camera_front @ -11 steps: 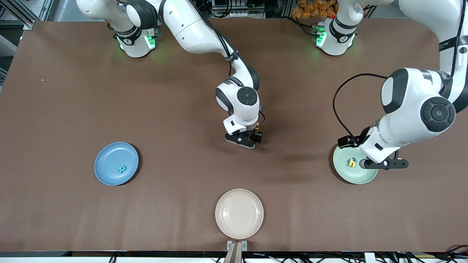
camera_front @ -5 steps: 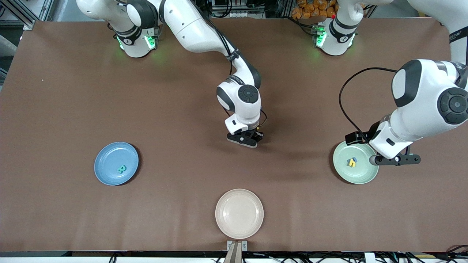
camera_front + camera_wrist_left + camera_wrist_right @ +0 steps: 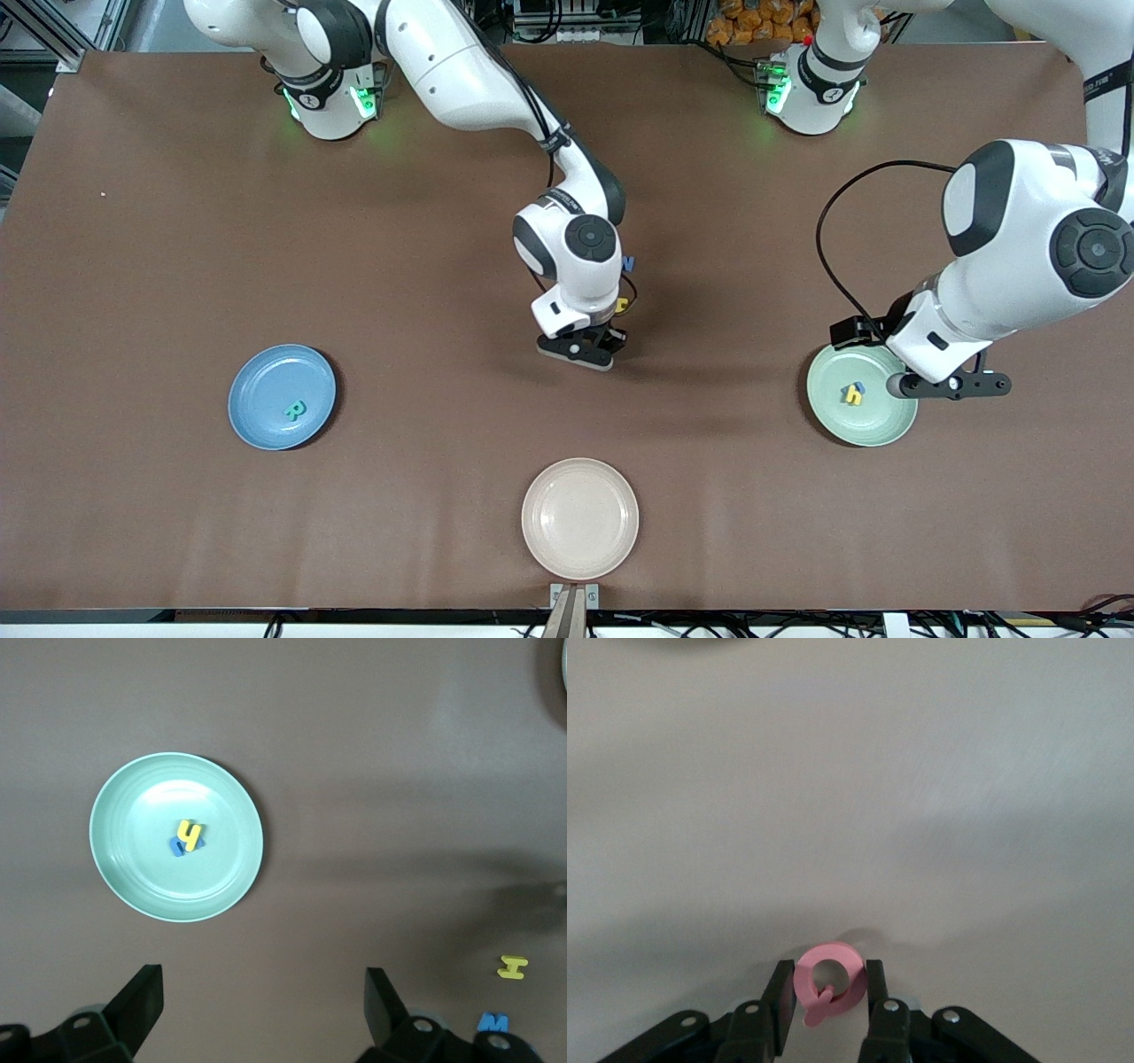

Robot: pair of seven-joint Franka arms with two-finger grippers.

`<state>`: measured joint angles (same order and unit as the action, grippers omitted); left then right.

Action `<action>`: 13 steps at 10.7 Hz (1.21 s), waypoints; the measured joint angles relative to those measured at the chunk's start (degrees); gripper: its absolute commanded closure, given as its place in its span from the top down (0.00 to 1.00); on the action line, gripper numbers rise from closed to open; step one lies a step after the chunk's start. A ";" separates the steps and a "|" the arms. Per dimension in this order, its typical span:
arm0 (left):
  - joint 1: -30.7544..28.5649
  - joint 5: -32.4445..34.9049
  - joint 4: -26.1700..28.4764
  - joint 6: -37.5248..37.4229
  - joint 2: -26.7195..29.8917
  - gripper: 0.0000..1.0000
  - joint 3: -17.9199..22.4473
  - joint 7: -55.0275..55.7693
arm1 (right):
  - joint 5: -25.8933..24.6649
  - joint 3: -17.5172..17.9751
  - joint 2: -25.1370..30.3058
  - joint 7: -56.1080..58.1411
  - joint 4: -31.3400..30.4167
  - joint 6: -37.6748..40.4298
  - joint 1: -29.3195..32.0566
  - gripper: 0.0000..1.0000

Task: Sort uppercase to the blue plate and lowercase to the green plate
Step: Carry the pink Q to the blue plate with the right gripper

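Two fingers of the right gripper [image 3: 824, 992] pinch a pink Q [image 3: 827, 981], its tail pointing back toward the wrist, at mid-table. The blue plate [image 3: 282, 396], with a green R [image 3: 295, 409] on it, lies toward the right arm's end and nearer the front camera, over bare tabletop; the cream plate [image 3: 579, 518] sits well clear of that path. A blue letter [image 3: 629, 263] and a yellow one [image 3: 622, 307] peek out beside the right wrist. The left gripper [image 3: 261, 1014] hangs wide open over the green plate's [image 3: 873, 425] edge, where a yellow h [image 3: 853, 395] rests on a blue letter [image 3: 182, 846].
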<state>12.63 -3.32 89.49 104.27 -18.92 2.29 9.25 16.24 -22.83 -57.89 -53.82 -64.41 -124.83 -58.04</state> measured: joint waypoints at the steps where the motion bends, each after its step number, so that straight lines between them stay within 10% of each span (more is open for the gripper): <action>1: 0.09 -0.47 0.34 -0.29 0.00 1.00 -0.51 0.90 | 0.01 0.05 1.80 3.15 0.05 2.60 1.93 0.00; 13: 22.77 -1.19 5.30 14.29 -10.74 1.00 -10.24 53.47 | -8.23 5.88 22.87 46.73 -26.87 6.44 28.75 0.00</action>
<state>35.40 -4.51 94.79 118.56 -29.66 -7.96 62.72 8.01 -16.96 -35.02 -7.09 -91.28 -118.40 -29.29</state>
